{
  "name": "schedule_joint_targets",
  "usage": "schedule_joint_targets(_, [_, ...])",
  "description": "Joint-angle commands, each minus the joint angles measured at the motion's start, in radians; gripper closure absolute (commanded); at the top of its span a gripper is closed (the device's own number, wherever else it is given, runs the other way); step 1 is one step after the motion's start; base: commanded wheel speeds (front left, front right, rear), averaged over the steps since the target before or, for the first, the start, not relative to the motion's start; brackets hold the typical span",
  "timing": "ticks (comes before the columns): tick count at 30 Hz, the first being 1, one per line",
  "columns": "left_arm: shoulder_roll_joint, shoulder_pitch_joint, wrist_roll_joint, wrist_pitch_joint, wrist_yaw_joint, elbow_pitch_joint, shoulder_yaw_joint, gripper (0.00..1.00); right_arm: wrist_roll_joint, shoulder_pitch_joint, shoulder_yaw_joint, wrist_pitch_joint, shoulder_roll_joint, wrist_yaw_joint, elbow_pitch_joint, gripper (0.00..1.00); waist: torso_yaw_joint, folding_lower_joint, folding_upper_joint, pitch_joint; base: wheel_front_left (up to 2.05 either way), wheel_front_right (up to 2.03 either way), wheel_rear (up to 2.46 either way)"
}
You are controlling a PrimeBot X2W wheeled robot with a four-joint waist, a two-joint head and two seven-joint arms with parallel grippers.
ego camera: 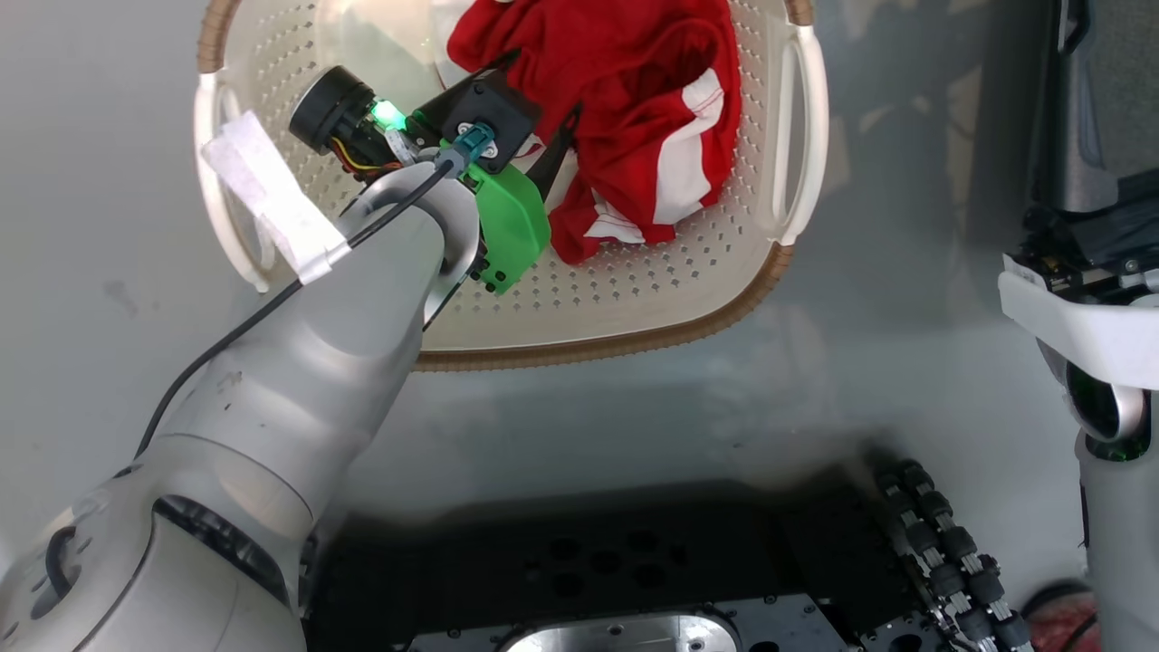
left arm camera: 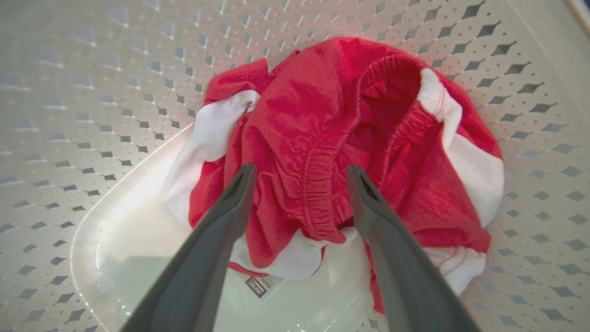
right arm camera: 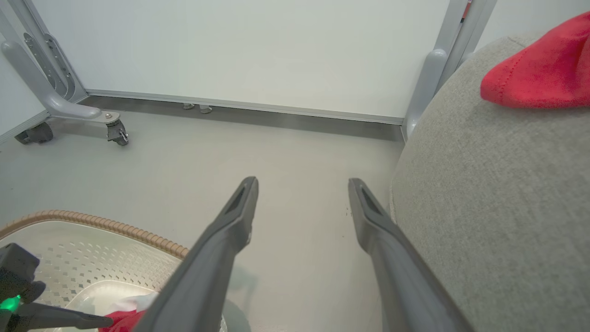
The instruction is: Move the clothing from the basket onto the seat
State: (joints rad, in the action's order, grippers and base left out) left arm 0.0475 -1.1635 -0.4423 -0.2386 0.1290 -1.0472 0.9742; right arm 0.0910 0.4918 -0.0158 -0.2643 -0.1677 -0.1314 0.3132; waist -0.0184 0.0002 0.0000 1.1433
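Observation:
A red garment of the clothing (ego camera: 634,109) with white panels lies bunched in the cream perforated basket (ego camera: 634,308). My left gripper (ego camera: 548,83) reaches down into the basket. In the left wrist view it (left arm camera: 300,170) is open, its fingers either side of a gathered elastic fold of the garment (left arm camera: 322,138); whether they touch the cloth I cannot tell. My right gripper (right arm camera: 303,184) is open and holds nothing, hanging over the floor beside the grey seat (right arm camera: 484,207). A second red garment (right arm camera: 544,69) lies on the seat. The basket's brown rim (right arm camera: 92,221) is at the lower left.
The basket stands on a pale grey floor (ego camera: 679,407). My black wheeled base (ego camera: 634,561) is just in front of it. My right arm's pale forearm (ego camera: 1087,326) is at the right edge. A metal frame leg on a caster (right arm camera: 110,129) stands by a white wall panel.

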Motion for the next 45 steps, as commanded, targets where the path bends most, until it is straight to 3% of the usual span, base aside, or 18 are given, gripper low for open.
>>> schedule_joint_targets(1, [0.006, -0.029, -0.01, 0.002, 0.0, -0.017, 0.014, 0.0, -0.001, -0.014, 0.005, 0.0, 0.004, 0.001, 0.007, 0.0, -0.015, -0.0002, 0.0, 0.007, 0.0, 0.0, 0.0])
schedule_joint_targets(9, [0.006, -0.058, -0.031, 0.053, -0.067, -0.092, 0.085, 0.0, 0.004, -0.055, 0.023, 0.0, 0.01, 0.001, 0.022, 0.0, -0.043, -0.0002, 0.0, 0.007, 0.0, 0.0, 0.0])
schedule_joint_targets(18, [0.005, -0.051, -0.081, 0.121, -0.089, -0.128, 0.138, 0.0, 0.01, -0.078, 0.037, 0.0, 0.003, 0.001, 0.035, 0.0, -0.059, -0.0002, 0.0, 0.004, 0.0, 0.0, 0.0])
schedule_joint_targets(25, [0.006, -0.029, -0.125, 0.18, -0.133, -0.134, 0.158, 0.0, 0.013, -0.103, 0.034, 0.0, 0.001, 0.001, 0.05, 0.0, -0.059, -0.0002, 0.0, 0.002, 0.0, 0.0, 0.0])
schedule_joint_targets(32, [0.006, -0.045, -0.147, 0.175, -0.178, -0.167, 0.179, 0.0, 0.017, -0.135, 0.032, 0.0, -0.004, 0.001, 0.06, 0.0, -0.052, -0.0002, 0.0, 0.007, 0.0, 0.0, 0.0])
schedule_joint_targets(36, [0.006, -0.045, -0.16, 0.16, -0.171, -0.175, 0.188, 0.0, 0.022, -0.139, 0.034, 0.0, -0.008, 0.001, 0.067, 0.0, -0.052, -0.0002, 0.0, 0.006, 0.0, 0.0, 0.0])
schedule_joint_targets(37, [0.006, -0.044, -0.163, 0.158, -0.165, -0.176, 0.189, 0.51, 0.024, -0.14, 0.035, 0.0, -0.01, 0.001, 0.068, 0.0, -0.053, -0.0002, 0.0, 0.006, 0.0, 0.0, 0.0])
schedule_joint_targets(38, [0.006, -0.043, -0.168, 0.157, -0.16, -0.178, 0.189, 0.9, 0.026, -0.14, 0.034, 0.0, -0.013, 0.001, 0.07, 0.0, -0.053, -0.0002, 0.0, 0.006, 0.0, 0.0, 0.0])
schedule_joint_targets(39, [0.006, -0.044, -0.172, 0.155, -0.158, -0.18, 0.19, 1.0, 0.027, -0.14, 0.033, 0.0, -0.015, 0.001, 0.071, 0.0, -0.053, -0.0002, 0.0, 0.006, 0.0, 0.0, 0.0])
schedule_joint_targets(45, [0.005, -0.044, -0.186, 0.121, -0.146, -0.173, 0.208, 1.0, 0.033, -0.125, 0.022, 0.0, -0.016, 0.001, 0.066, 0.0, -0.043, -0.0002, 0.0, 0.009, 0.0, 0.0, 0.0])
